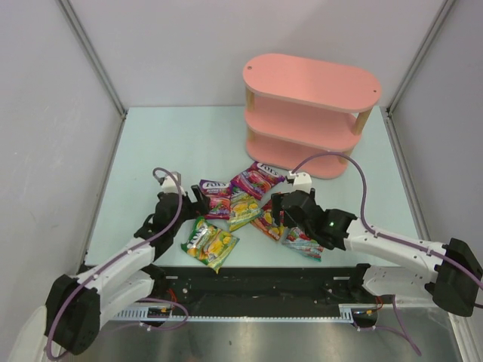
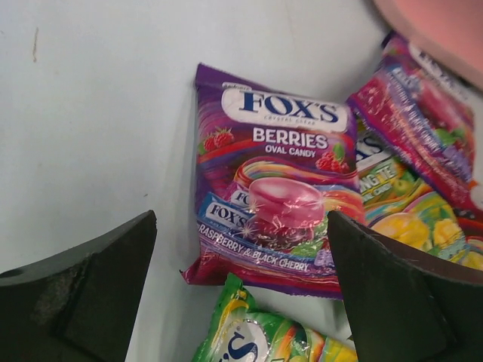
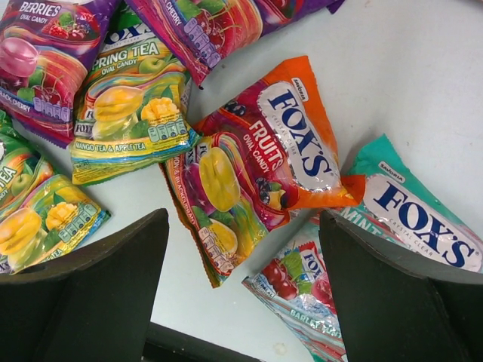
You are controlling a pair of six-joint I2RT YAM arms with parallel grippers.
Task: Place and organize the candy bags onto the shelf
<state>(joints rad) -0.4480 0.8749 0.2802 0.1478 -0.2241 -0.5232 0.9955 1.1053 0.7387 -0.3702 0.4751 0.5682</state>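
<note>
Your left fingers [image 2: 83, 294] and right fingers [image 3: 83, 294] both hang wide open, empty, over the bags [image 1: 245, 207] bunched on the tabletop [image 1: 166, 143] near the shelf [image 1: 309, 79], and they look light, floppy, slick, so pinch a crimped edge.

White-black arms [image 1: 392, 245]; purple cables [image 1: 329, 155]
</note>
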